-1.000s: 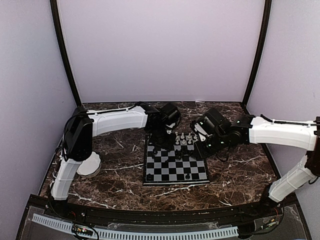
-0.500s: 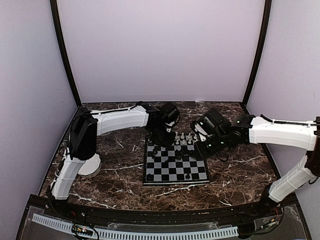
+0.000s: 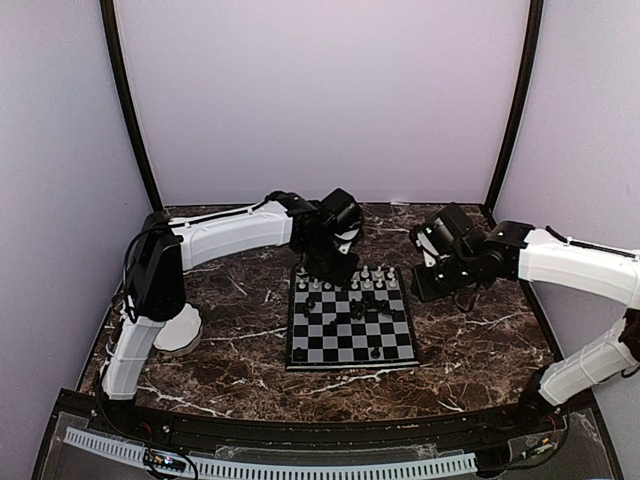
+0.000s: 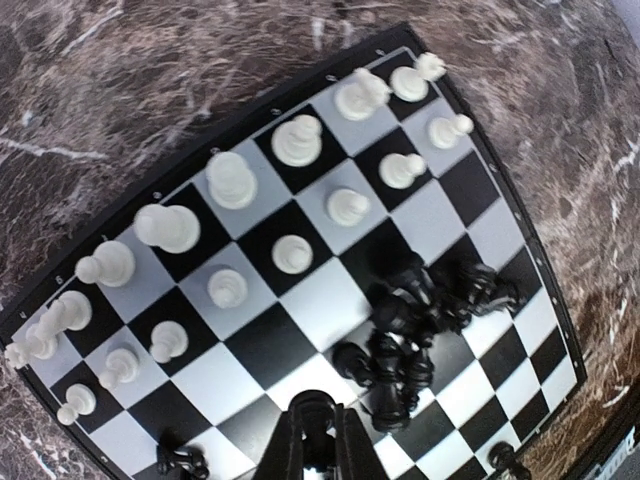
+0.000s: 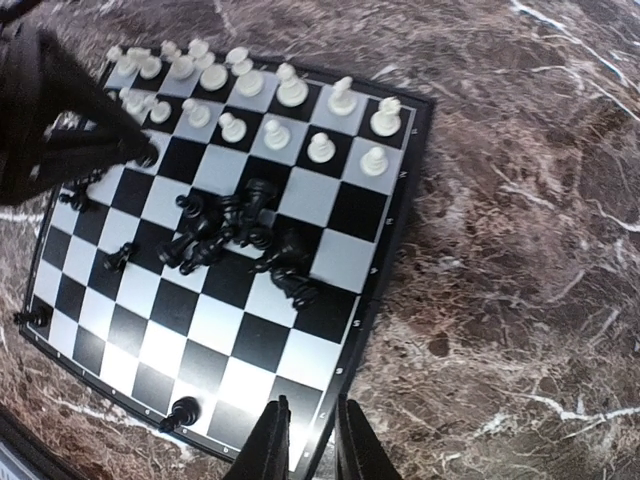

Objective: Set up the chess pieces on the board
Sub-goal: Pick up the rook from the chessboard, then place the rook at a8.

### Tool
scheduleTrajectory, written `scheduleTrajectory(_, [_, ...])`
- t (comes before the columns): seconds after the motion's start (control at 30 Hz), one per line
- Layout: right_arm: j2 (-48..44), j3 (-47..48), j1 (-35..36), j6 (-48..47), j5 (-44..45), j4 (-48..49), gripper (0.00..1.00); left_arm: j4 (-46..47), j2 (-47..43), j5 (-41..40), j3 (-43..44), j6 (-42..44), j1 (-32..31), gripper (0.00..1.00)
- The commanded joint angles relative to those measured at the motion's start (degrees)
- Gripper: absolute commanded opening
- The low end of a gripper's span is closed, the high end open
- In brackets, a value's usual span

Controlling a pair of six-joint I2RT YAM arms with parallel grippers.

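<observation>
The board (image 3: pixel 330 340) lies mid-table. White chess pieces (image 3: pixel 365 280) stand in two rows along its far edge, also in the left wrist view (image 4: pixel 232 180) and the right wrist view (image 5: pixel 250 80). A heap of black chess pieces (image 4: pixel 420 320) lies tumbled near the board's centre (image 5: pixel 235 235). My left gripper (image 4: pixel 313 440) hangs over the board's far left part (image 3: pixel 330 268), shut on a black chess piece (image 4: pixel 313 412). My right gripper (image 5: pixel 310 425) hovers above the board's right edge (image 3: pixel 425 285), its fingers a little apart with nothing between them.
Single black pieces stand at the board's near edge (image 3: pixel 375 352) and near left corner (image 3: pixel 298 353). A white scalloped bowl (image 3: pixel 180 330) sits on the marble by the left arm's base. Dark marble tabletop (image 5: pixel 520 250) surrounds the board.
My left gripper has shut on a black piece and lifted slightly toward the far edge. My right arm has drawn back to the right, off the board.
</observation>
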Motion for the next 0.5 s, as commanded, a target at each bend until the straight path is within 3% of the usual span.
scheduleTrajectory(0.0, [-4.03, -1.26, -3.54, 2.95, 3.08, -1.04, 0.18, 2.94, -5.85, 5.77, -3.22, 6.52, -3.41, 0.0])
scheduleTrajectory(0.47, [-15.29, -5.72, -14.36, 5.01, 4.05, -5.39, 0.18, 8.38, -2.53, 9.1, -2.29, 14.36, -14.66, 0.0])
